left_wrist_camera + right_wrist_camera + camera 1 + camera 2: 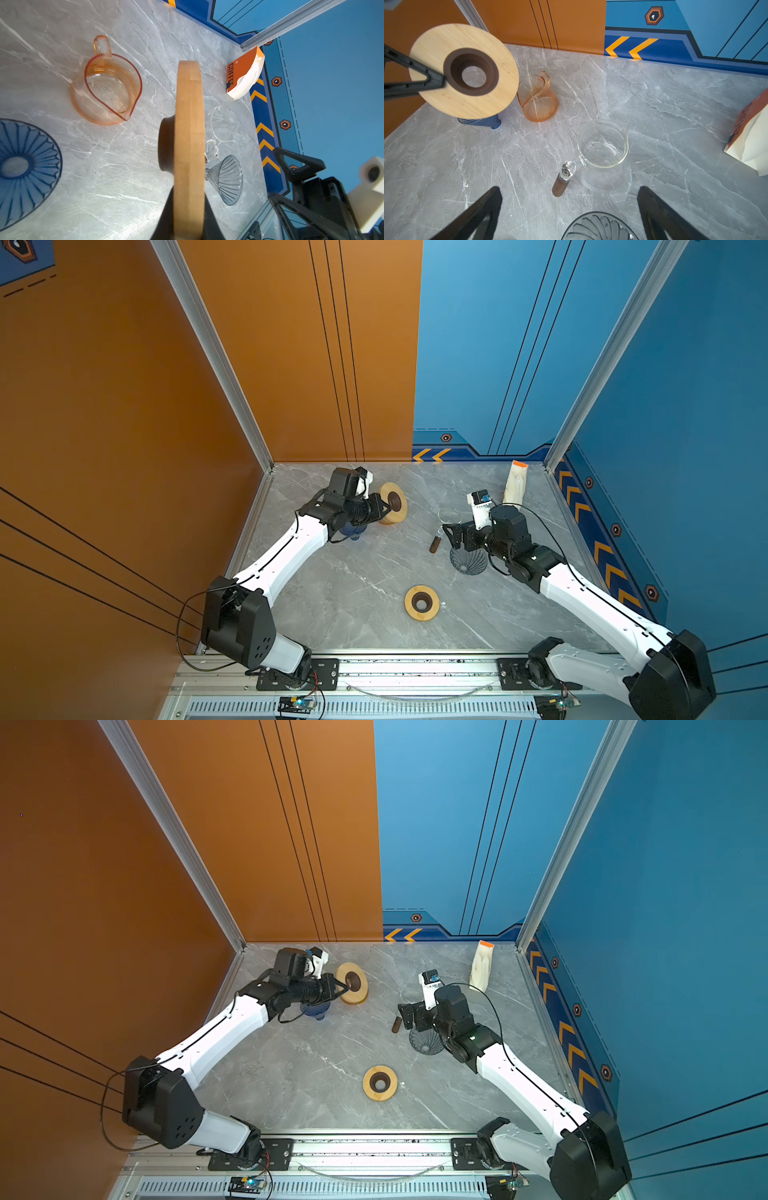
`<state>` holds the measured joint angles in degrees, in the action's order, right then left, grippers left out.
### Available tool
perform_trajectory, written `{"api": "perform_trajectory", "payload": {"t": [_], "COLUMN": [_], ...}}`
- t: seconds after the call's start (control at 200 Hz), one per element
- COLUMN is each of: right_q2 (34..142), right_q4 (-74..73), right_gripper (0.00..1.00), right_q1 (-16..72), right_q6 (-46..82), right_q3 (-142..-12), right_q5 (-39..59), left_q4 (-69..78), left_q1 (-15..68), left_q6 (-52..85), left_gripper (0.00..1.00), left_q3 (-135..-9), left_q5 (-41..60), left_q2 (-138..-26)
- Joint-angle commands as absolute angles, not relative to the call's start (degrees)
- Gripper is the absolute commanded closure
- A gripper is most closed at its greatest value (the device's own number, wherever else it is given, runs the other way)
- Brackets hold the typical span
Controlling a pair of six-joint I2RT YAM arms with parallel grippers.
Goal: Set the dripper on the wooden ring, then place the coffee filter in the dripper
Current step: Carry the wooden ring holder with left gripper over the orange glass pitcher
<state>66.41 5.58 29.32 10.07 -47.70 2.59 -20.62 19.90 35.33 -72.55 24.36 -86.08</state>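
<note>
Pincer on the left arm (384, 508): nearly closed, nipping the rim of a round bamboo disc with a dark brown collar around its centre hole (399, 517). We note the disc is held clear of the grey marble-pattern table (353, 593), tipped up on edge, toward the back left. A blue ribbed glass dripper (20, 166) stands on the table close under that arm. An orange-tinted glass pitcher (108, 89) sits a little beyond it.

Right pincer (452, 537): jaws spread wide, nothing between them. It hangs just over a smoky grey ribbed glass dripper (468, 562), which is mouth up as far as we can tell. A clear glass server with a wooden handle (602, 143) is just beyond.

The task's thing: white paper coffee filters (249, 83) sit inside an orange pack marked COFFEE (239, 68). The pack stands at the back right corner of the table, well apart from both pincers. No filter is out of the pack.

Both drippers show bare ribs, with no paper in either.

A second bamboo disc of the same kind (434, 605) lies flat near the front middle.

Progress, as we judge it: the filter step proper has not begun. The lifted disc looks like dripper-stand preparation, though we cannot say for which dripper. What is left is to draw one filter from the pack, carry it across and seat it open in a dripper.
</note>
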Motion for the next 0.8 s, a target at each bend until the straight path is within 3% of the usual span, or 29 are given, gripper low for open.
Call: {"api": "perform_trajectory", "payload": {"t": [0.0,0.305,0.796], "right_q2": [67.9,70.9,71.2], "right_q4": [6.9,6.6,8.2], "right_gripper": [0.00,0.00,0.00], "right_q1": [30.1,31.3,32.6], "right_q6": [8.4,8.2,7.8], "right_q3": [-50.9,-53.1,-54.0], "right_q5": [2.3,2.2,0.2], "left_q4": [-19.0,-6.8,-7.8], "left_q1": [17.4,12.1,8.6], "left_q6": [34.4,40.8,41.0], "left_gripper": [1.00,1.00,1.00], "left_q3": [-75.6,-76.1,-84.2], "left_q5": [30.3,39.9,50.1], "left_q2": [-88.8,-96.0,-108.9]}}
